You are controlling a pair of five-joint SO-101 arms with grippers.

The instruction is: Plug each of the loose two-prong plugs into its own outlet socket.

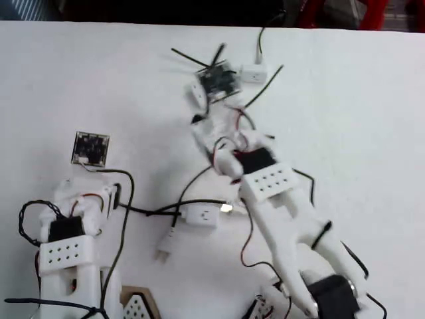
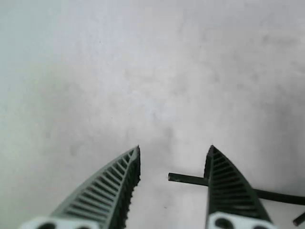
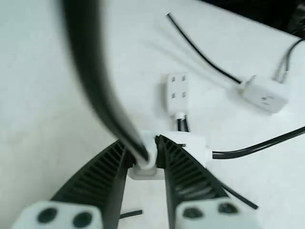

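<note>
Where right gripper (image 3: 144,143) pinches plug (image 3: 142,171), socket (image 3: 177,91) near

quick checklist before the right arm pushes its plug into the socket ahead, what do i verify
1. Right end effector shut on white plug: ok.
2. Outlet socket ahead, slots uncovered: ok.
3. Plug lined up with the slots: cannot tell, its front is hidden.
4. Plug's black cable free of snags: cannot tell.
5. Left end effector open over bare table, out of the way: ok.
6. Second plug plugged in: not ok, it lies loose on the table.
</note>
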